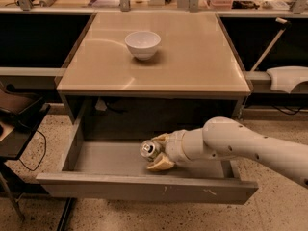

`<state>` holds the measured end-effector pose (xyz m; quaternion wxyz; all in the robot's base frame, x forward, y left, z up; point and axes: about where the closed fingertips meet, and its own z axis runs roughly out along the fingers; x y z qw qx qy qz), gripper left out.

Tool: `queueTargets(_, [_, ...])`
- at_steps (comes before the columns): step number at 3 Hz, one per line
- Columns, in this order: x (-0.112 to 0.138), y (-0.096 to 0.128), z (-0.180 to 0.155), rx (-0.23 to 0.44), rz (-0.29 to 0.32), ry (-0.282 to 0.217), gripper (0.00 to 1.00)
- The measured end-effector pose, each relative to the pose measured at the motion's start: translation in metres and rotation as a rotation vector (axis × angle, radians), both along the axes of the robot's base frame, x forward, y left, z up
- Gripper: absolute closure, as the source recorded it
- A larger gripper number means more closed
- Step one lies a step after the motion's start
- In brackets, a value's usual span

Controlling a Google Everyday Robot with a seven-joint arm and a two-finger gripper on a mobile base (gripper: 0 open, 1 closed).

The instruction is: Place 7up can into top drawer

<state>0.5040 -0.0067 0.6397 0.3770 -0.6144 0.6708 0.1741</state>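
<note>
The top drawer is pulled open below the tan tabletop, its grey front panel toward the camera. My gripper reaches in from the right on a white arm and sits inside the drawer, just above its floor. Its tan fingers are opening around the 7up can, which lies tilted on its side with its silver top facing left and toward the camera. Most of the can's body is hidden between the fingers.
A white bowl stands on the tan tabletop. A white object sits on a ledge at the right. A dark chair and cable are at the left. The drawer's side walls flank the gripper.
</note>
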Motion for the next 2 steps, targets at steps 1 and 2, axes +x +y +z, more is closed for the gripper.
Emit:
queueTargets(1, [0.0,0.0001,0.0,0.0,0.0,0.0,0.0])
queueTargets(2, [0.0,0.0001,0.0,0.0,0.0,0.0,0.0])
